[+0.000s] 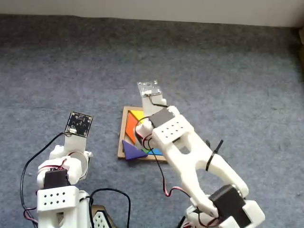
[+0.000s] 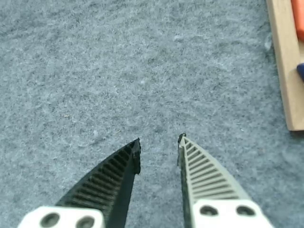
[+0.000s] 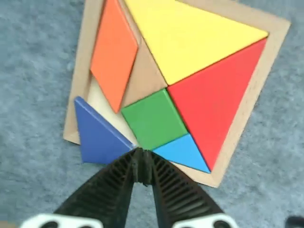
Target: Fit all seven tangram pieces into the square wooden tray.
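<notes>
Blue triangle (image 3: 97, 135) lies askew over the tray (image 3: 251, 95) corner rim: right gripper (image 3: 141, 156), closed and empty, should nudge it gently inward until flat; left gripper (image 2: 159, 142) open above carpet (image 2: 95, 71).

A grey-blue carpeted surface (image 1: 228, 71) spreads throughout; a pale wall strip (image 1: 190, 12) runs along twelve o'clock.

Your high camera looks steeply down from well above the grey carpeted table (image 1: 213, 71). Your left wrist camera faces down close to it, catching an edge of the square wooden tray (image 2: 286, 71) at upper right. Your right wrist camera sits close over that tray, shared with the high view.
</notes>
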Action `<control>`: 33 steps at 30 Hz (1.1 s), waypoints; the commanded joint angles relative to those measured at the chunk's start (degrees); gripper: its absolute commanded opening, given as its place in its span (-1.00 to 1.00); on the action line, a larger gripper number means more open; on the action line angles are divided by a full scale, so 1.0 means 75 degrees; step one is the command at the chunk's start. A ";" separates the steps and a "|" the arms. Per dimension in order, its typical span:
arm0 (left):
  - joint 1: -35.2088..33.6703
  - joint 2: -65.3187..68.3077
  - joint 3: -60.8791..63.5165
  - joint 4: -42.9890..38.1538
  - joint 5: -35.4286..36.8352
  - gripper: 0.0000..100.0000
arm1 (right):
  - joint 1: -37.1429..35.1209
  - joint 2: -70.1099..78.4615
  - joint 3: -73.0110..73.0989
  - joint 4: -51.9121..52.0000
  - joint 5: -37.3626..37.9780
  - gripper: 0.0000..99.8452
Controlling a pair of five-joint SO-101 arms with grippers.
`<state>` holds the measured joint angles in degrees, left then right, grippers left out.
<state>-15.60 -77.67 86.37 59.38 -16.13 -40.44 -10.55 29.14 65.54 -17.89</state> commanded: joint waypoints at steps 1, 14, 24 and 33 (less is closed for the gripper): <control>-0.0100 -0.0088 -0.0064 -0.0094 0.0023 -0.70 | -0.0873 -0.0545 0.0158 -0.1073 -0.0738 -0.99; -0.0100 -0.0088 -0.0064 -0.0094 0.0023 -0.70 | -0.1483 -0.0463 0.2163 -0.4507 -0.1032 -0.99; -0.0100 -0.0088 -0.0064 -0.0082 0.0023 -0.70 | -0.0803 -0.0545 0.2163 -0.4519 -0.1008 -0.99; -0.0100 -0.0088 -0.0064 -0.0082 0.0023 -0.70 | -0.1401 -0.0803 0.2174 -0.3429 -0.1008 -0.99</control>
<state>-15.60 -77.67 86.37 59.38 -16.13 -50.29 -14.42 45.85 38.55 -25.10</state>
